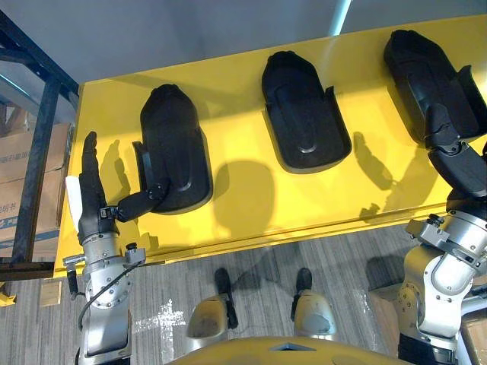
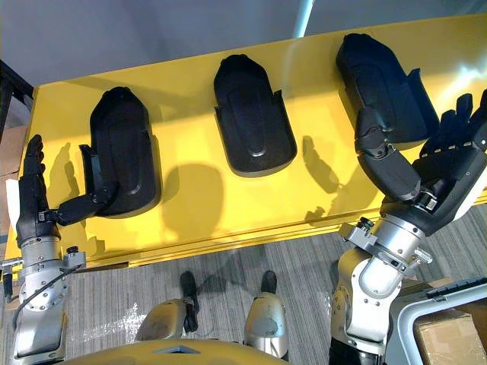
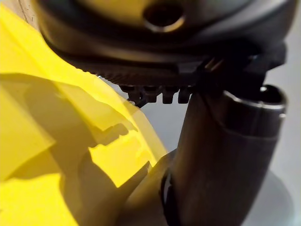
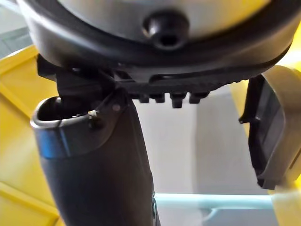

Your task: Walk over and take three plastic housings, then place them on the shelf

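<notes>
Three black plastic housings lie in a row on the yellow table [image 1: 251, 205]: a left housing [image 1: 179, 144], a middle housing [image 1: 300, 106] and a right housing [image 1: 426, 68]. My left hand [image 1: 91, 201] rests at the table's left end, open, its fingers straight and pointing away from me. Its thumb reaches sideways and touches the left housing's near flap. My right hand [image 2: 449, 179] is open beside the right housing [image 2: 380, 76], thumb above that housing's near end, fingers standing free to its right. An edge of the right housing [image 4: 273, 136] shows in the right wrist view.
A dark metal shelf frame [image 1: 38, 137] stands left of the table, with cardboard boxes [image 1: 15, 175] behind it. A grey bin holding a cardboard box [image 2: 445, 327] sits on the carpet at the lower right. The table's front edge runs just before my feet.
</notes>
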Tool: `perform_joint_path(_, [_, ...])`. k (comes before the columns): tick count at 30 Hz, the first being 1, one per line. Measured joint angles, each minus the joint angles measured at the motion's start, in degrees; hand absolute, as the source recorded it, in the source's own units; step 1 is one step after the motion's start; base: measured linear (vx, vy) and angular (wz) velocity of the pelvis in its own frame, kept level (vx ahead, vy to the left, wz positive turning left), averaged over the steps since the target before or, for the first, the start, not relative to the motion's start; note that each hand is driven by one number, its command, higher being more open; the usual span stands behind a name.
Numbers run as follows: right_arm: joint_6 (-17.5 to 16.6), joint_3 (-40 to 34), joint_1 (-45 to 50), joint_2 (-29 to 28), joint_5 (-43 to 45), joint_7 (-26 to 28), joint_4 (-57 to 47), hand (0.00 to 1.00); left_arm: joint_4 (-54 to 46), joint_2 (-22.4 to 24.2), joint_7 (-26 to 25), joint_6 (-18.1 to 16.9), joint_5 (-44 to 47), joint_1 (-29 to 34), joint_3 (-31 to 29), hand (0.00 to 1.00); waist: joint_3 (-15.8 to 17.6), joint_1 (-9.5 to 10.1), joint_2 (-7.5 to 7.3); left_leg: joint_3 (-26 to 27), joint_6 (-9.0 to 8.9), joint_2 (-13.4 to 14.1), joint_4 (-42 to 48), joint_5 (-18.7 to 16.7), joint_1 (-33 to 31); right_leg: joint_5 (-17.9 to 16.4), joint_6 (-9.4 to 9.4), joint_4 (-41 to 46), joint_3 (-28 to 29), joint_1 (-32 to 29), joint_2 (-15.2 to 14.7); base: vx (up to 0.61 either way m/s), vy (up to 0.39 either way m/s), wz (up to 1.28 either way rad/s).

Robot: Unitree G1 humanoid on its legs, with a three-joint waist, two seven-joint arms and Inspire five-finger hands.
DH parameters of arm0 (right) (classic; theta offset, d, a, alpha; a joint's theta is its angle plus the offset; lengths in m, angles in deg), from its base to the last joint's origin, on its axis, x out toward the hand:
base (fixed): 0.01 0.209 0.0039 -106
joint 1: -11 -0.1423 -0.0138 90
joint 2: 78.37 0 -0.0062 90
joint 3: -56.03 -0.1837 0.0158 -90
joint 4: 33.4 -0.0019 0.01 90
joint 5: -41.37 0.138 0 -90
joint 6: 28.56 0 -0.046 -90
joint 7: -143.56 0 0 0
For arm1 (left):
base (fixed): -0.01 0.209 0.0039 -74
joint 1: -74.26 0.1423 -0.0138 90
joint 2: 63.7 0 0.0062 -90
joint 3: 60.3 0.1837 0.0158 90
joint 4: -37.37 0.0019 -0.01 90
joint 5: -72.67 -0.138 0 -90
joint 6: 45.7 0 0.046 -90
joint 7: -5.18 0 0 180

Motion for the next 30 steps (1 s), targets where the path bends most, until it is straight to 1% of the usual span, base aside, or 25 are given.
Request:
perform_joint_path(3, [-0.01,0.02,-0.01,0.0,0.01,-0.01,0.0,1.0,1.03,0.01,-3.48,1.02,0.03,-1.06,0.49,1.0,0.06,-0.04,-0.11,0.05,-0.02,0.05,0.32,-0.2,0.0,0.0,0.0,-0.01,0.0,0.11,0.01,0.0,0.0,0.0])
perform_joint_path(5, [-0.04,0.09,0.09,-0.02,0.02,0.0,0.0,1.0,0.78,0.05,-8.37,0.96,0.1,-1.41,0.34,1.0,0.07,-0.19,-0.13,-0.02,-0.03,0.07,0.73,-0.51,0.13,0.05,0.07,-0.37,-0.06,0.7,0.01,0.0,0.0,0.0])
perform_joint_path(6, [-0.11,0.17,0.12,-0.02,0.08,0.06,0.0,1.0,0.5,0.11,-9.53,0.8,0.12,-1.4,0.16,1.0,0.07,-0.22,-0.12,-0.07,-0.02,0.08,0.75,-0.55,0.2,0.13,0.15,-0.67,-0.11,0.94,0.05,0.0,0.0,0.0])
perform_joint_path(8, [-0.91,1.31,0.13,-0.07,0.11,1.32,0.0,1.0,-0.21,0.54,-13.26,-1.6,0.42,-1.41,-1.29,1.0,0.07,-0.2,-0.12,-0.22,-0.03,0.08,0.75,-0.58,0.35,0.17,0.2,-0.91,-0.25,1.31,0.07,0.0,0.002,0.02])
perform_joint_path(10, [-1.5,2.76,0.12,-0.07,0.24,2.99,0.0,1.0,-1.98,1.22,-14.43,-2.69,0.96,-1.38,-2.22,1.0,0.07,-0.05,-0.12,-0.48,-0.03,0.08,0.66,-0.58,0.79,0.18,0.21,-1.2,-0.62,2.08,0.09,0.01,-0.001,0.08])
perform_joint_path(12, [-1.49,5.43,0.03,0.02,0.31,7.91,0.0,1.0,-5.18,1.69,-14.99,-6.54,2.05,-1.41,-2.59,1.0,-0.05,0.45,-0.14,-1.44,-0.09,0.01,-0.01,-0.54,2.26,0.2,0.25,-2.19,-1.92,4.37,0.14,0.01,-0.005,0.18])
perform_joint_path(13, [-1.46,6.29,0.03,0.02,0.32,9.32,0.0,1.0,-6.2,1.77,-14.98,-7.42,2.17,-1.36,-2.6,1.0,-0.24,0.73,-0.2,-1.62,-0.13,-0.01,-0.21,-0.5,2.52,0.23,0.3,-2.54,-2.12,4.82,0.19,0.01,-0.005,0.17])
perform_joint_path(14, [-1.14,8.16,-0.23,0.11,0.3,12.77,0.0,1.0,-8.21,2.3,-14.5,-9.61,2.68,-1.27,-3.19,1.0,-0.73,1.13,-0.32,-1.88,-0.15,-0.02,-0.29,-0.48,2.54,0.28,0.38,-2.95,-2.5,5.22,0.23,0.01,-0.005,0.13])
perform_joint_path(15, [-0.9,9.33,-0.52,0.3,0.28,14.48,0.0,1.0,-9.21,2.65,-14.18,-10.69,2.8,-1.34,-3.68,1.0,-0.75,1.14,-0.36,-2.18,-0.15,-0.04,-0.3,-0.45,2.6,0.29,0.39,-3.08,-2.85,5.6,0.22,0.01,-0.004,0.21])
perform_joint_path(16, [0.05,11.56,-1.0,0.88,0.25,17.53,0.01,1.0,-10.77,2.89,-13.22,-12.45,3.67,-1.42,-4.41,1.0,-1.08,1.21,-0.52,-2.73,-0.17,-0.11,-0.41,-0.36,2.72,0.31,0.41,-3.43,-3.45,6.24,0.21,0.02,-0.004,0.21])
perform_joint_path(17, [1.42,13.52,-1.03,1.76,0.14,20.42,0.28,1.0,-11.31,2.88,-11.17,-14.36,5.99,-1.37,-4.53,1.0,-2.21,1.88,-0.65,-3.01,-0.21,-0.15,-0.74,-0.28,2.88,0.4,0.53,-3.92,-3.87,6.68,0.25,0.02,-0.004,0.17])
perform_joint_path(18, [1.88,14.39,-1.05,2.36,0.06,21.61,0.66,1.0,-11.31,2.89,-10.05,-15.01,7.05,-1.38,-4.5,1.0,-2.87,2.33,-0.68,-3.05,-0.25,-0.17,-1.11,-0.18,3.18,0.4,0.53,-3.97,-3.97,6.85,0.26,0.04,-0.004,0.16])
perform_joint_path(19, [2.6,15.98,-1.3,3.46,-0.01,23.88,1.83,1.0,-11.32,2.89,-7.63,-15.89,9.1,-1.33,-4.39,1.0,-3.94,2.5,-1.01,-3.42,-0.23,-0.2,-1.4,-0.07,3.51,0.4,0.53,-4.21,-4.6,7.62,0.28,0.05,-0.006,0.2])
perform_joint_path(20, [3.11,17.59,-1.78,4.28,-0.15,25.95,3.3,1.0,-11.34,2.88,-5.22,-16.54,11.14,-1.21,-4.33,1.0,-4.29,2.68,-1.56,-3.9,-0.26,-0.23,-1.71,-0.06,4.37,0.42,0.54,-4.76,-5.18,8.92,0.34,0.04,-0.005,0.21])
perform_joint_path(21, [3.3,18.47,-2.12,4.6,-0.21,26.78,4.06,1.0,-11.36,2.88,-4.21,-16.7,11.9,-1.03,-4.34,1.0,-4.55,2.89,-1.87,-3.98,-0.3,-0.24,-1.87,-0.03,4.66,0.42,0.55,-4.91,-5.27,9.29,0.38,0.02,-0.005,0.13])
perform_joint_path(23, [4.01,20.75,-3.02,5.16,-0.43,30.22,5.76,1.0,-11.37,2.86,-0.86,-16.68,13.92,-0.74,-4.23,1.0,-5.31,3.69,-3.02,-4.36,-0.36,-0.26,-2.36,0.26,5.13,0.43,0.54,-5.0,-5.66,9.84,0.43,-0.01,-0.001,0.08])
perform_joint_path(26, [4.19,22.92,-3.46,5.28,-2.01,33.86,6.86,1.0,-11.37,2.8,1.27,-16.68,14.13,-0.59,-4.15,1.0,-6.28,4.0,-4.23,-4.86,-0.34,-0.42,-3.58,1.17,5.28,0.55,0.56,-5.23,-6.19,9.96,0.42,-0.03,0.001,0.1])
perform_joint_path(29, [4.18,26.01,-4.11,6.77,-2.49,36.45,7.7,1.0,-11.37,2.78,2.08,-16.69,15.46,0.18,-4.09,1.0,-6.84,4.06,-4.49,-4.88,-0.25,-0.45,-4.55,1.89,5.61,1.15,0.39,-6.0,-6.29,10.18,0.58,-0.03,0.003,0.02])
perform_joint_path(30, [4.18,28.1,-5.04,7.64,-2.52,37.78,8.95,1.0,-11.37,2.78,2.21,-16.7,15.98,0.83,-3.88,1.0,-6.87,3.96,-4.53,-4.87,-0.24,-0.52,-5.37,2.34,6.19,1.19,0.42,-6.13,-6.29,10.52,0.61,-0.06,0.002,0.02])
